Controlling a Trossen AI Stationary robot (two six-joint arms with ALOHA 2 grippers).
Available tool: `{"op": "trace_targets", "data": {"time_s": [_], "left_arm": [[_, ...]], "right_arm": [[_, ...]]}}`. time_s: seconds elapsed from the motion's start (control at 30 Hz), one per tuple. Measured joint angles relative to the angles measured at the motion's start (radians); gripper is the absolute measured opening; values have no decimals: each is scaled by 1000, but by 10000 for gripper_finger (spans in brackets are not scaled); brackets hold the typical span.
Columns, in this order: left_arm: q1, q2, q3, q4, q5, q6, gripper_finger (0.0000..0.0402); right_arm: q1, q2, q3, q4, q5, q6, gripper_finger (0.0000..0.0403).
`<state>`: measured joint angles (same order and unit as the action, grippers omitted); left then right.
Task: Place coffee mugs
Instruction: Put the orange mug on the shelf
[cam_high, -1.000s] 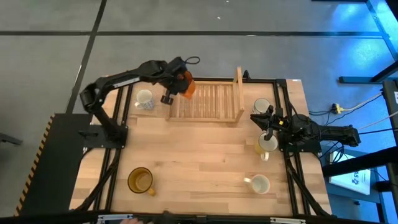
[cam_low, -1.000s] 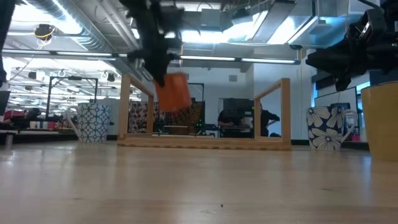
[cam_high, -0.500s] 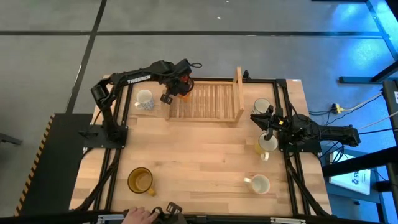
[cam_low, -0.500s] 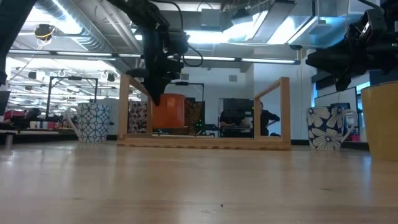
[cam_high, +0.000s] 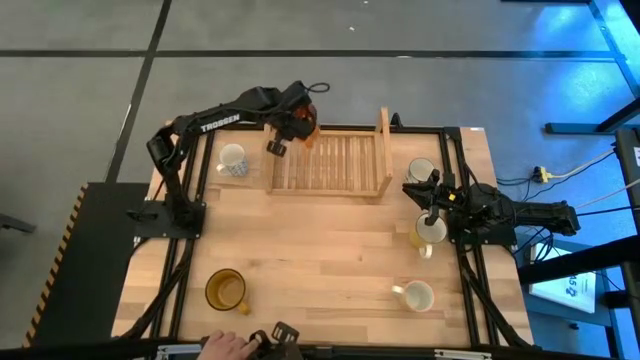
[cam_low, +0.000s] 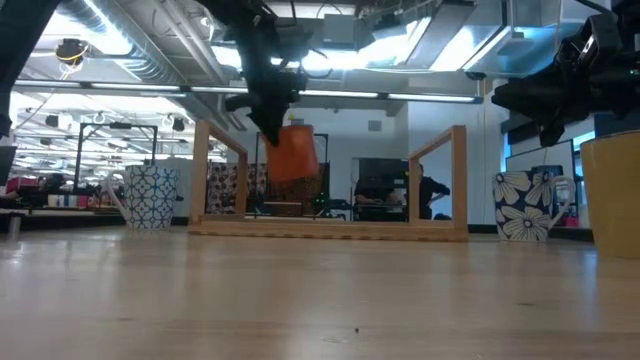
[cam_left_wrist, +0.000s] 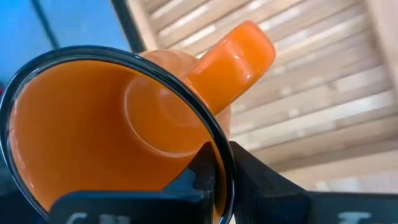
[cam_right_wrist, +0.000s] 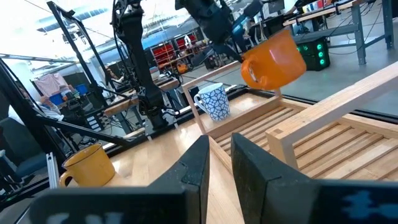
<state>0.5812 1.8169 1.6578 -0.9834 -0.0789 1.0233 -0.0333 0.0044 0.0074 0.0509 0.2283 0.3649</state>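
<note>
My left gripper (cam_high: 296, 112) hangs over the far-left corner of the wooden slatted tray (cam_high: 345, 165), shut on the orange mug (cam_high: 304, 124) (cam_low: 293, 155) (cam_right_wrist: 274, 60). A blue-patterned white mug (cam_high: 232, 158) stands left of the tray, and an amber-yellow mug (cam_high: 225, 290) stands near the table's near-left corner. My right gripper (cam_high: 432, 198) (cam_right_wrist: 219, 155) waits slightly open at the table's right, between a flower-patterned white mug (cam_high: 421, 169) and a cream mug (cam_high: 429, 232). Another white mug (cam_high: 416, 296) stands nearer. My left gripper (cam_left_wrist: 217, 158) pinches the orange mug's wall at the rim (cam_left_wrist: 219, 144), right beside the handle (cam_left_wrist: 235, 55), one finger inside and one outside. It comes from above. The mug is lifted clear of the tray and hangs tilted below the fingers.
The tray has upright wooden rails (cam_high: 383, 150) on its sides. A person's hand (cam_high: 220, 347) and a dark object (cam_high: 279, 334) show at the table's near edge. Bare wood (cam_high: 330, 250) lies in the table's middle.
My left gripper sank with the orange mug toward the tray's far-left corner, where the mug hung upright, then rose again and moved a little toward the far edge; the mug is now tilted. A person's hand came into view at the near edge.
</note>
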Motion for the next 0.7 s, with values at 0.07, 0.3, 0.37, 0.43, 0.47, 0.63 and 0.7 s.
{"op": "trace_targets", "data": {"time_s": [0.07,0.3,0.37,0.43,0.47,0.63,0.7], "left_arm": [[-1,11,-5,-16,37,-4,18],[0,103,-3,-13,53,-22,18],[0,128,-4,-13,30,-21,18],[3,148,-4,-12,4,-20,18],[4,158,-3,-18,-10,-18,18],[8,200,-2,-64,-72,-14,18],[10,206,-1,-82,-93,-13,18]], "right_arm": [[0,0,0,0,0,0,56],[0,0,0,0,0,0,56],[0,0,0,0,0,0,56],[0,0,0,0,0,0,56],[0,0,0,0,0,0,56],[0,0,0,0,0,0,56],[0,0,0,0,0,0,56]]}}
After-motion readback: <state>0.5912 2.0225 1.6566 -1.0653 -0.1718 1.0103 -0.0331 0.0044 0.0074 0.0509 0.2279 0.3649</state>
